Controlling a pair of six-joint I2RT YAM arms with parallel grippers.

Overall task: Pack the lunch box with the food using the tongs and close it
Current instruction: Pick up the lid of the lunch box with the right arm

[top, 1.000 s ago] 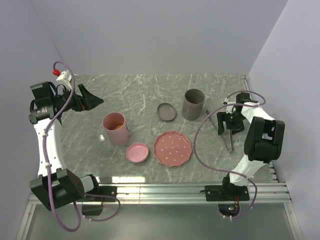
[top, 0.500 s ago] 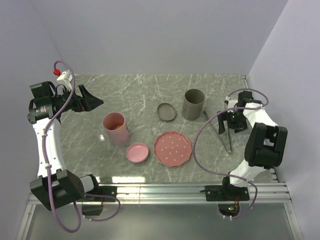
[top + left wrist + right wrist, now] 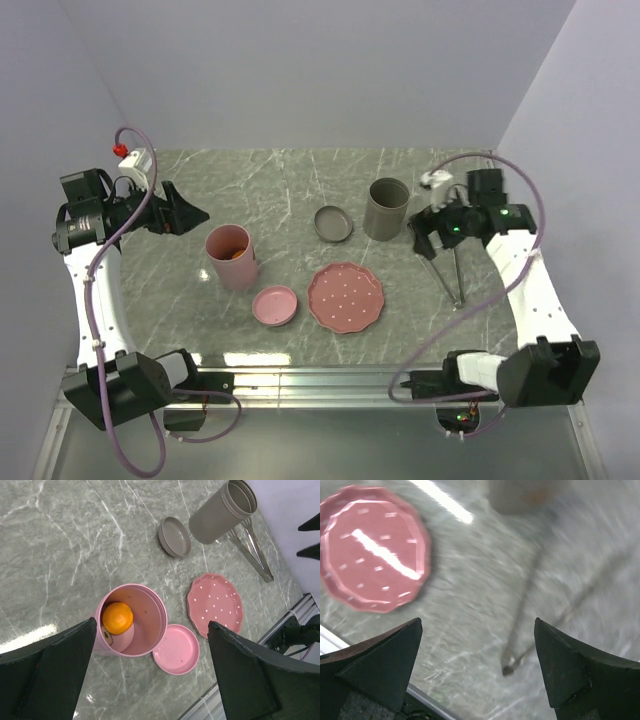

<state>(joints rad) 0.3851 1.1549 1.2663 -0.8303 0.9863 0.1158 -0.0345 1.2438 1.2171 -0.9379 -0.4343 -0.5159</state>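
Step in hand, as you'd judge it: packing looks finished and closing not yet begun.

- Pink plate (image 3: 345, 297): bare, nothing left on it.
- Pink lunch box (image 3: 152, 630): upright and open on the tabletop. A whole orange sits inside, with a pale rounded piece with dark marks half hidden just beside it. No sausage bits show in any view; you cannot tell whether they lie beneath.
- Pink lid (image 3: 275, 305): flat on the tabletop, just beside the lunch box on the near side, and it looks hollow side up.
- Grey tub (image 3: 387, 208) and grey lid (image 3: 333, 223): apart from each other, further back. The tub's contents are unclear.
- Tongs (image 3: 255, 555): lying flat on the tabletop on the right, tips up by the grey tub and joined end nearer you.
- Right jaws: released, spread wide, gripping nothing, hanging above the tips of the tongs.
- Left jaws: released too, wide and empty, held high to the left of the lunch box.

Next move, by this reading: go for the pink lid. It lies low and flat, so you need a grip on its rim. It probably needs turning over before it seats squarely on the lunch box.
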